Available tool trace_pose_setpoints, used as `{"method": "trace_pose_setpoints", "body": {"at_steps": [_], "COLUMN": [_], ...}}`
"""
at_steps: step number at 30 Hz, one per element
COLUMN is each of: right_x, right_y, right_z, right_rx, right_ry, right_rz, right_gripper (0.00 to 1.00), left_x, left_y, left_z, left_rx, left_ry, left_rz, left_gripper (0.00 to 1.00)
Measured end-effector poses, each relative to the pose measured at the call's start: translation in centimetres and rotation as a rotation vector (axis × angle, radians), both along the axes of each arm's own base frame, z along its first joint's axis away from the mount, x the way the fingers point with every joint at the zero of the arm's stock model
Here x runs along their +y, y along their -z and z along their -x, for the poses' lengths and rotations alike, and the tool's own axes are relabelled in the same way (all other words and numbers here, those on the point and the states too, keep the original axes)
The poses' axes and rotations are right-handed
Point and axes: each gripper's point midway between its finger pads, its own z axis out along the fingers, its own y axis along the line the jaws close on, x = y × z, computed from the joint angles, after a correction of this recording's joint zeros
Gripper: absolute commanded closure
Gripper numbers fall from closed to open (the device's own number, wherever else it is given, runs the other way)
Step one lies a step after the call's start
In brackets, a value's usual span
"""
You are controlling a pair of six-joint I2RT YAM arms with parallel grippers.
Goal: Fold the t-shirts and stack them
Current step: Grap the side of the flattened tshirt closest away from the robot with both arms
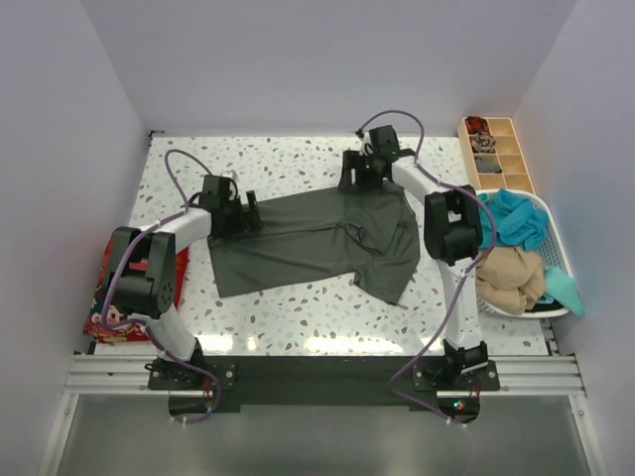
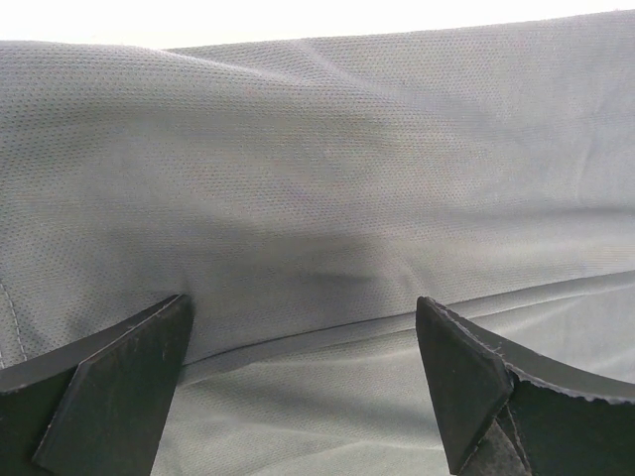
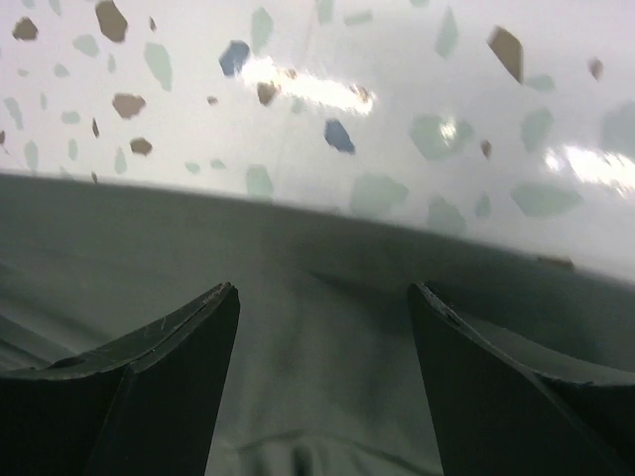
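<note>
Two containers sat at the right side of the table (image 1: 298, 309). The white basket (image 1: 549, 211) held a teal t-shirt (image 1: 511, 218) and a tan t-shirt (image 1: 511, 278), both spilling over its rim. The wooden divided tray (image 1: 499, 151) beyond it had small dark items in a few compartments (too small to identify). The dark grey-green t-shirt (image 1: 317, 243) lay spread across the middle of the table. The left hand (image 2: 303, 337) hung wide open over its left edge. The right hand (image 3: 322, 327), jaws apart and gripping nothing, stood over its far edge. A red bag (image 1: 109, 317) lay at the table's near left edge.
</note>
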Motion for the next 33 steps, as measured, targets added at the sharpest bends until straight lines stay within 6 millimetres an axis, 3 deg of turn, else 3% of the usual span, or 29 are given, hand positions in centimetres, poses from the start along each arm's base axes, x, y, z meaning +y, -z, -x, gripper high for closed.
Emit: {"method": "trace_pose_setpoints", "body": {"at_steps": [3,7,10,12,15,20,23,29,33], "right_x": [-2.1,-5.1,-7.0,-7.8,-8.8,-9.5,-9.3,-9.5,-10.0], "right_y": [-1.6,-7.1,-11.6,-13.0,-11.7,-4.3,-2.2,-1.7,-1.8], "right_z": [1.1,3.1,6.5,9.1,14.1,23.5,27.7,30.6,31.8], "right_rx": [-0.011,-0.092,-0.163,-0.180,-0.135,0.075,0.149,0.178,0.181], "right_ry": [0.035,0.100,0.140,0.167,0.202,0.220,0.212,0.261,0.314], "right_rz": [0.040,0.079,0.072,0.052,0.031,0.041,0.050,0.040,0.041], "right_gripper": [0.23,0.24,0.26,0.27,0.28,0.28,0.28,0.28,0.28], "left_x": [0.2,0.5,0.6,0.6,-0.4,-3.7,-3.8,-2.3,-1.3], "left_y": [-0.2,-2.1,-4.3,-5.1,-4.9,-3.6,-2.5,-0.4,0.0], "left_z": [0.6,2.1,3.3,4.7,7.8,13.2,15.3,18.8,19.4], "left_rx": [0.009,-0.019,-0.075,-0.102,-0.101,-0.065,-0.036,0.025,0.042], "left_ry": [-0.005,-0.017,-0.037,-0.045,-0.040,0.023,-0.003,-0.096,-0.161], "left_rz": [-0.006,-0.002,0.006,0.015,0.038,0.092,0.094,0.074,0.050], "left_gripper": [0.00,0.00,0.00,0.00,0.00,0.00,0.00,0.00,0.00]}}
